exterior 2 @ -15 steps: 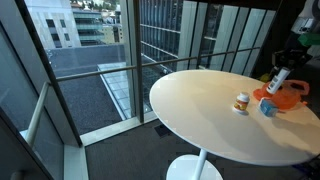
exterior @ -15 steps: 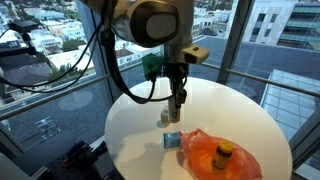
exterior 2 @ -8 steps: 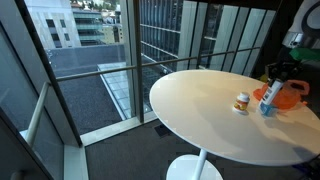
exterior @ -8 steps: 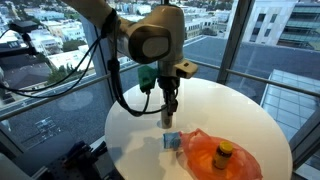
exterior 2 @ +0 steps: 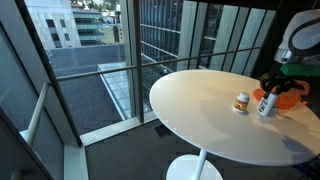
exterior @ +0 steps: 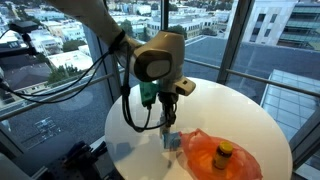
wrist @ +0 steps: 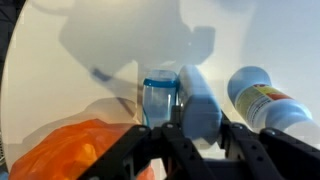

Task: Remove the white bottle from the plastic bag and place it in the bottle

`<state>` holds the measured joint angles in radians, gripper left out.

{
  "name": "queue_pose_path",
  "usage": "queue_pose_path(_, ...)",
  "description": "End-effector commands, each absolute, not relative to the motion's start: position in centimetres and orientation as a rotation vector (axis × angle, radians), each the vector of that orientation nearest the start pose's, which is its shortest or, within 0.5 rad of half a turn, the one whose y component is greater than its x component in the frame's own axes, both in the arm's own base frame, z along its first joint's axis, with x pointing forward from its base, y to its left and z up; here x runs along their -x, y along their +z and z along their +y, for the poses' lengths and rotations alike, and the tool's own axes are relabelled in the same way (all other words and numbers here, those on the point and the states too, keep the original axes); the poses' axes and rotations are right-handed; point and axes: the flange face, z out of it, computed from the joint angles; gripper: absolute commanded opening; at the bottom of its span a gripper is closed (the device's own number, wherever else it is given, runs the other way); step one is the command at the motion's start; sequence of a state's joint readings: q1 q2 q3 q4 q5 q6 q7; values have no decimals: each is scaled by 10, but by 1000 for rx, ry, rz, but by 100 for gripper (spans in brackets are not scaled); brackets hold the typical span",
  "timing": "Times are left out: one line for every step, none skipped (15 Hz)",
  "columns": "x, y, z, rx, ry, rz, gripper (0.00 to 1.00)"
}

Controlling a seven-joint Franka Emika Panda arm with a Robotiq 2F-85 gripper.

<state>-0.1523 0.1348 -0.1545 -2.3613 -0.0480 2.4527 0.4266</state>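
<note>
My gripper [wrist: 198, 128] is shut on the white bottle [wrist: 196, 92] and holds it upright just above the table. It also shows in both exterior views [exterior: 166, 124] [exterior 2: 267, 92]. A small clear blue cup [wrist: 158, 98] stands right beside the held bottle, also seen in an exterior view [exterior: 172, 142]. The orange plastic bag [exterior: 205, 158] lies next to the cup with a brown yellow-capped bottle [exterior: 225, 153] inside. The bag also shows in the wrist view [wrist: 65, 152] and in an exterior view [exterior 2: 292, 96].
A small yellow-labelled bottle [exterior 2: 241, 102] stands on the round white table [exterior 2: 200, 120], close to the gripper; it also shows in the wrist view [wrist: 262, 95]. Glass walls and railings surround the table. The table edge [exterior: 125, 150] is not near the cup.
The gripper with the white bottle has moved down and toward the blue cup. The bag, cup and small bottle have not moved.
</note>
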Motion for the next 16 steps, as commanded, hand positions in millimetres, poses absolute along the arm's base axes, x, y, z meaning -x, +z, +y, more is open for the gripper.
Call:
queue_pose_path(-483, 260, -156, 2995, 63, 1089, 12)
queue_pose_path(-482, 259, -156, 2997, 66, 1087, 30)
queue_pose_path(-482, 263, -156, 2996, 56, 1084, 59)
queue_pose_path(-481, 266, -156, 2997, 55, 1085, 61)
queue_pose_path(-479, 271, -156, 3001, 58, 1087, 67)
queue_pose_path(-476, 274, -156, 3010, 56, 1085, 75)
queue_pose_path(-472, 278, -155, 3020, 72, 1069, 84)
queue_pose_path(-469, 284, -155, 3035, 84, 1045, 91)
queue_pose_path(-465, 289, -154, 3051, 106, 1019, 98)
queue_pose_path(-460, 296, -152, 3072, 120, 988, 100)
queue_pose_path(-457, 303, -150, 3098, 135, 951, 100)
queue_pose_path(-452, 311, -147, 3136, 132, 905, 100)
queue_pose_path(-448, 319, -145, 3171, 137, 858, 100)
queue_pose_path(-444, 328, -142, 3211, 151, 800, 100)
queue_pose_path(-440, 335, -139, 3239, 155, 748, 100)
queue_pose_path(-435, 344, -135, 3264, 167, 667, 100)
